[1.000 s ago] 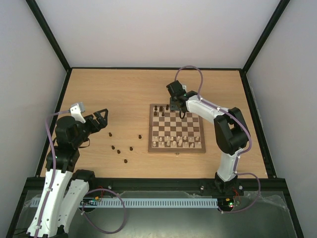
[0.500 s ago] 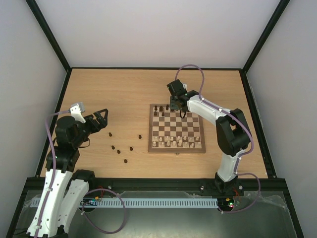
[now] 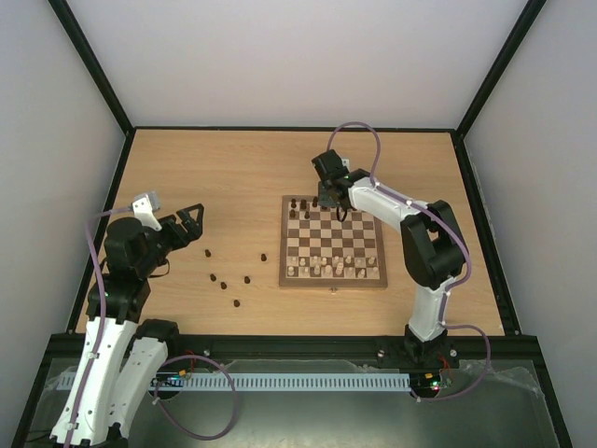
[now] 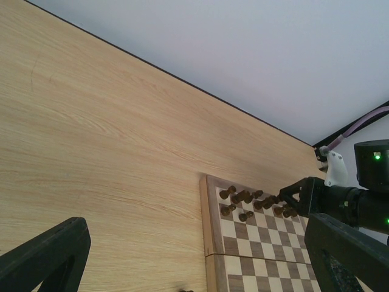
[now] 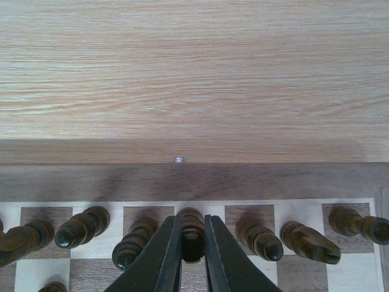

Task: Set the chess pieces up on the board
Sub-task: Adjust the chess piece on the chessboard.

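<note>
The board [image 3: 283, 252] lies right of the table's middle. Dark chess pieces stand along its far rows [image 3: 298, 207], and several more lie loose on the table to its left [image 3: 225, 285]. My right gripper [image 3: 326, 199] hangs over the far row. In the right wrist view the right gripper [image 5: 192, 222] is shut on one upright dark piece [image 5: 192, 240] standing on its square, with neighbours on both sides [image 5: 82, 226]. My left gripper [image 3: 191, 224] is open and empty, held above the table far left of the board; its fingers [image 4: 42, 255] frame the board's far corner [image 4: 209, 231].
Cream pieces [image 3: 331, 269] fill the board's near rows. Black frame rails [image 3: 112, 201] bound the table's edges. Bare wood lies between the board's far border [image 5: 243, 181] and the back wall.
The right gripper's jaws have closed onto the dark piece in the far row, and the wrist shifted slightly left. The left arm has not moved.
</note>
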Tool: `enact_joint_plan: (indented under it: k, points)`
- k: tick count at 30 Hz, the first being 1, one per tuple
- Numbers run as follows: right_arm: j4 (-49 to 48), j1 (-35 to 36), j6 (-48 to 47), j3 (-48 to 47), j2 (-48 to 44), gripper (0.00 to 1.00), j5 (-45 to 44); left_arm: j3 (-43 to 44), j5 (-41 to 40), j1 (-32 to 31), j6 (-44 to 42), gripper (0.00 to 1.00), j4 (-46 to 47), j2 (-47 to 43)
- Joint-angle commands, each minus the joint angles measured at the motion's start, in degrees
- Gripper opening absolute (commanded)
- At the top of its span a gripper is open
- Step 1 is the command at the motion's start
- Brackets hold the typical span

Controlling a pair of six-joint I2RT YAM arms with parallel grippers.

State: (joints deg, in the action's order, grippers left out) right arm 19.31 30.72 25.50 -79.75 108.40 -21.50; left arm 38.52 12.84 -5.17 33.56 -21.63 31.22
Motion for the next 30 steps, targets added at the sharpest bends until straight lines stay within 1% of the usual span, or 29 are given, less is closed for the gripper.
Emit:
enact_joint_plan:
  k: [1, 8, 30]
  points:
    - [2.54, -0.14, -0.36, -1.82, 1.16, 0.12, -0.71, -0.25, -0.24, 0.25, -0.7, 0.99, 1.41, 0.32]
    - [2.99, -0.15, -0.27, -1.56, 0.51, 0.08, -1.8, -0.27, -0.26, 0.25, -0.77, 1.0, 1.73, 0.64]
    - [3.01, -0.23, 0.08, 1.33, -1.26, 0.08, -2.33, -0.69, -0.05, 0.25, -0.45, 1.0, 1.56, 0.04]
